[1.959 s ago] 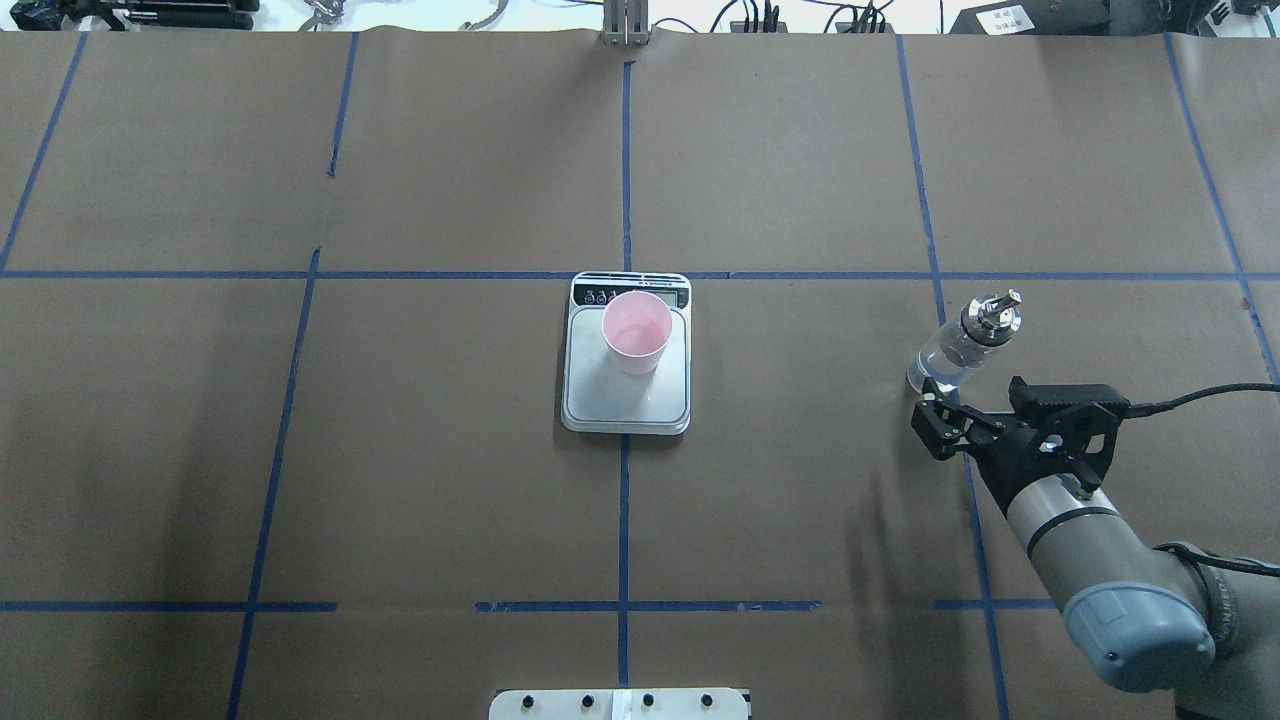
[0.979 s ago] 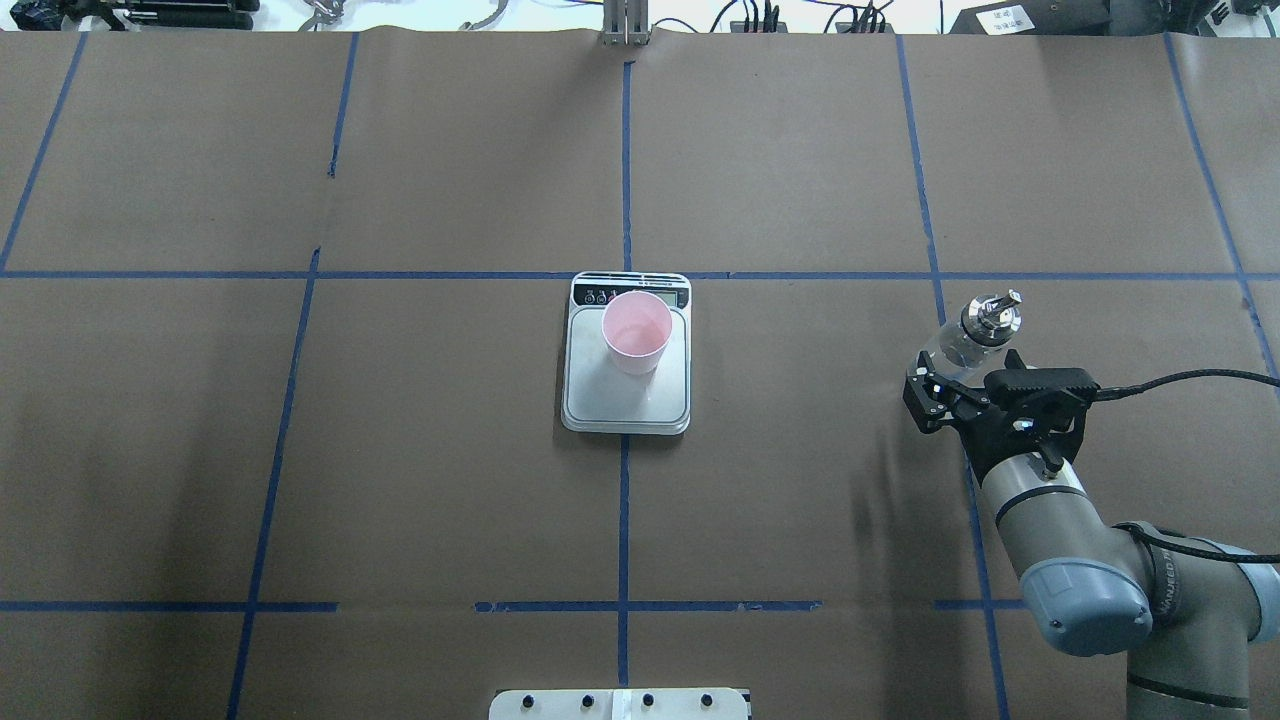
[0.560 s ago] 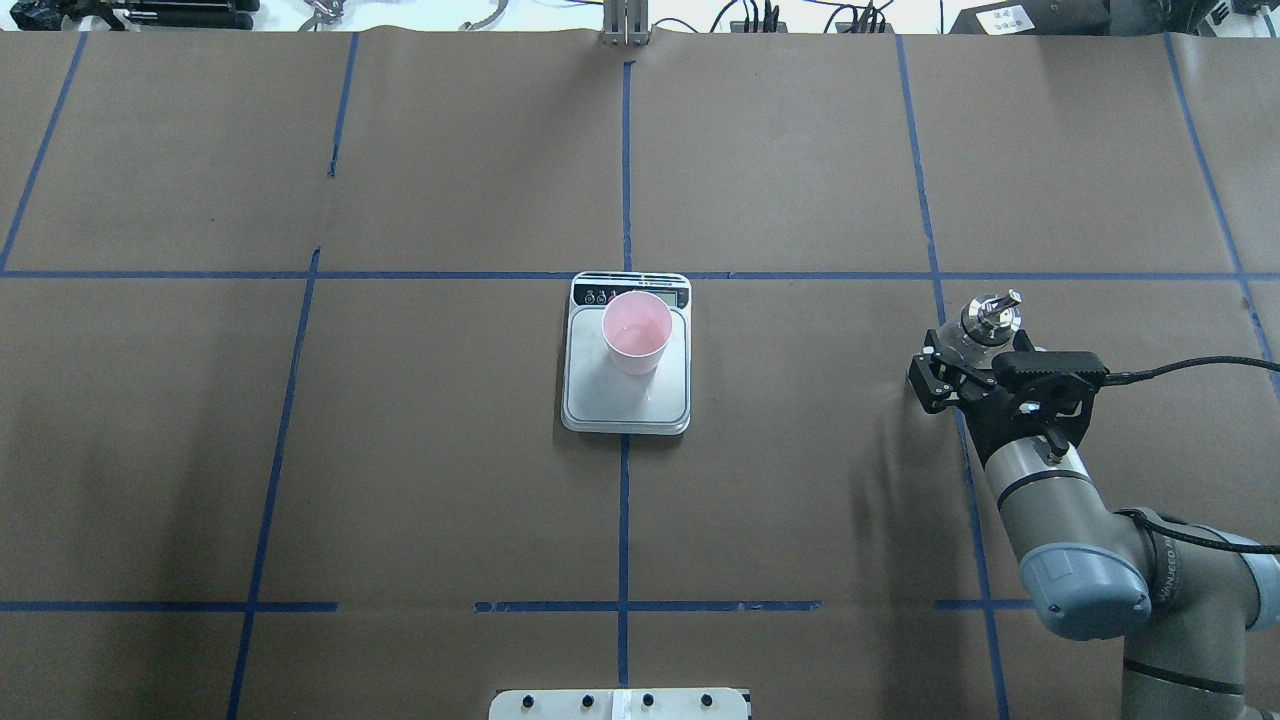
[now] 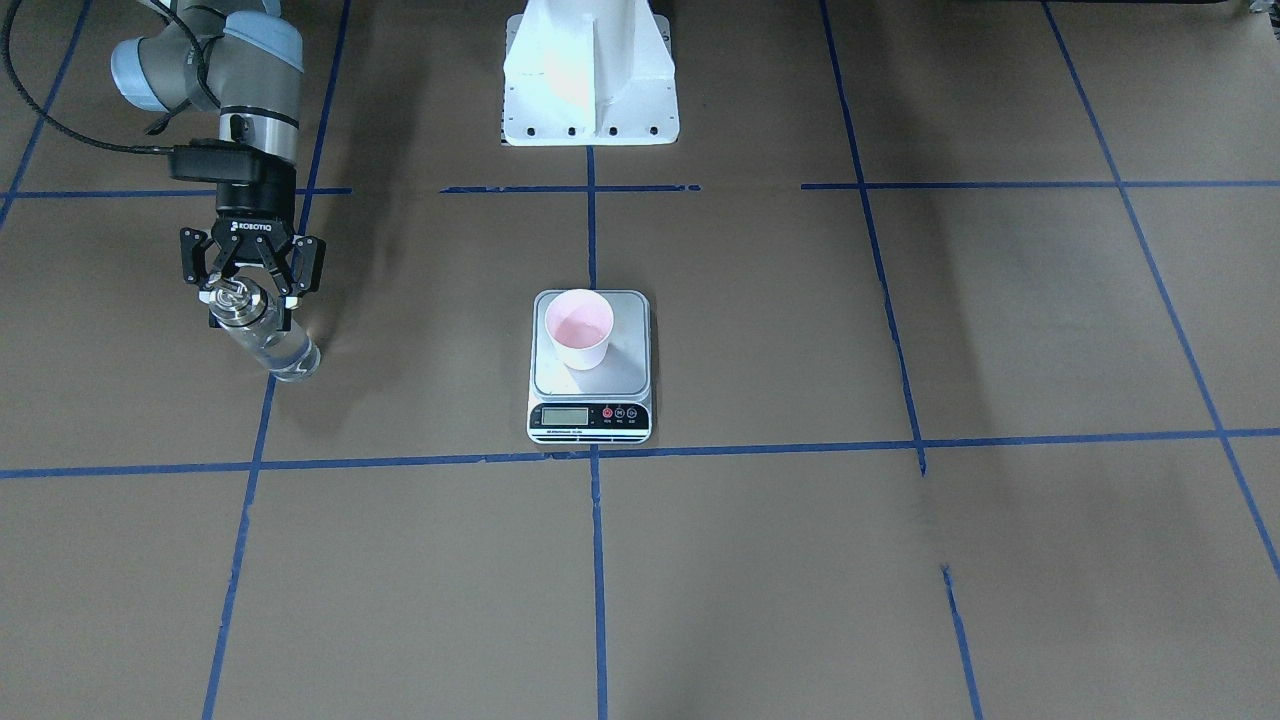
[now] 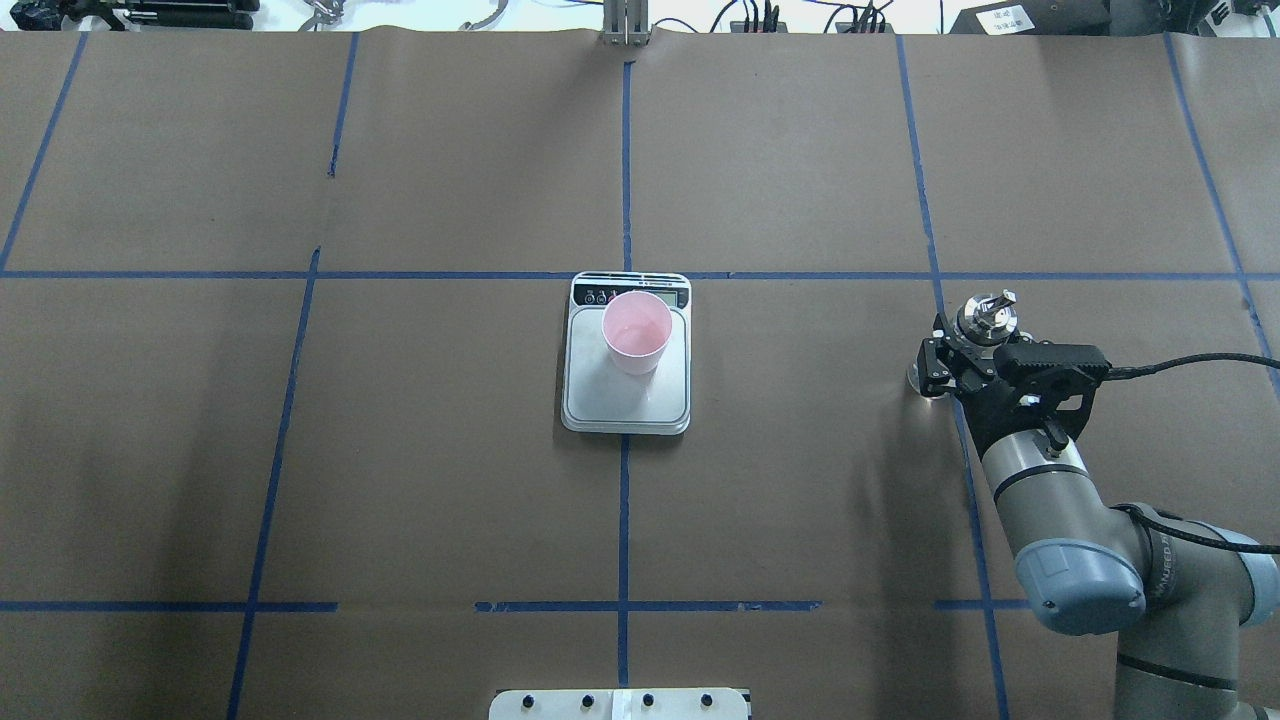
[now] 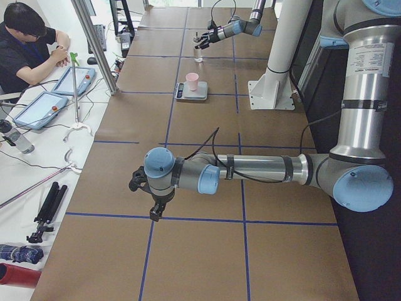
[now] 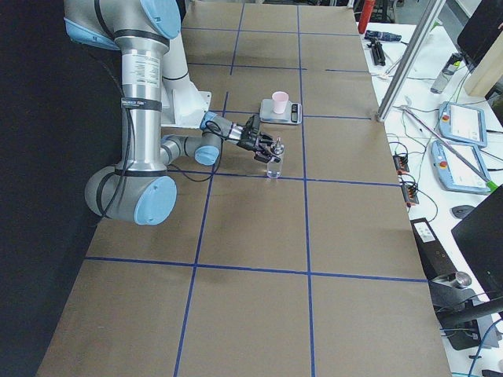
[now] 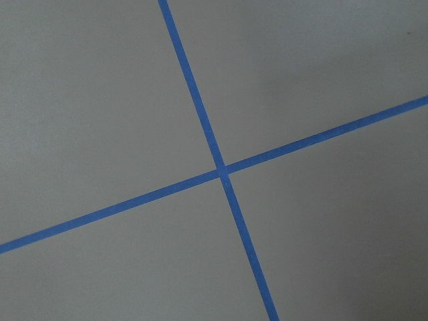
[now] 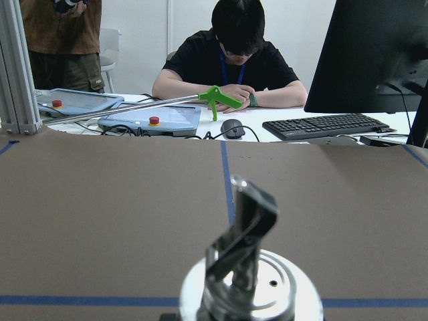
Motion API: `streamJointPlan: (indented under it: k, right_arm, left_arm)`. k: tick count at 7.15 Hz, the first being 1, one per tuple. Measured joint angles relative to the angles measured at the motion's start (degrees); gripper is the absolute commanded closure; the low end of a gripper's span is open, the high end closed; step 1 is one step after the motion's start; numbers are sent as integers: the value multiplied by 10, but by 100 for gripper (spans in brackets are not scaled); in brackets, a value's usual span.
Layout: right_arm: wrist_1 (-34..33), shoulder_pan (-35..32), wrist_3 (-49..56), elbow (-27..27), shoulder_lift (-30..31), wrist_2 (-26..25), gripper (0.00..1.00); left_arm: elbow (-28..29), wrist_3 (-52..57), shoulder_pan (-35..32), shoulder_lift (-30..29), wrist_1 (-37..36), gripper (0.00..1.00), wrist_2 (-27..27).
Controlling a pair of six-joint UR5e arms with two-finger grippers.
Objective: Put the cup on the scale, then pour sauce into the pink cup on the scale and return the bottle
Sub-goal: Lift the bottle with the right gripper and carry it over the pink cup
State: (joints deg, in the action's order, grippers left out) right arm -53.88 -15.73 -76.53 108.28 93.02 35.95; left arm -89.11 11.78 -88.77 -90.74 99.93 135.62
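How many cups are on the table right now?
1. The pink cup stands upright on the scale, toward the display end of its platform, at mid-table. No second cup shows in any view, though the arms could hide a small spot.

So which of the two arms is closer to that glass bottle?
The right. The right gripper sits at the bottle, fingers either side of its neck. The left gripper hangs over the table far off, at the robot's left end.

The cup (image 5: 637,328) sits on the scale (image 5: 626,405), bottle (image 5: 985,318) well right.
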Motion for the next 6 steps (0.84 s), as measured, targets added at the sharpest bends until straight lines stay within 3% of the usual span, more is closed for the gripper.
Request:
streamJointPlan:
  k: [3, 6]
  right_arm:
    - [0, -4, 20, 33, -8, -23, 100]
    - [0, -10, 128, 71, -40, -25, 100]
  left_arm:
    - [0, 0, 0, 0, 0, 0, 1]
    - [0, 0, 0, 0, 0, 0, 1]
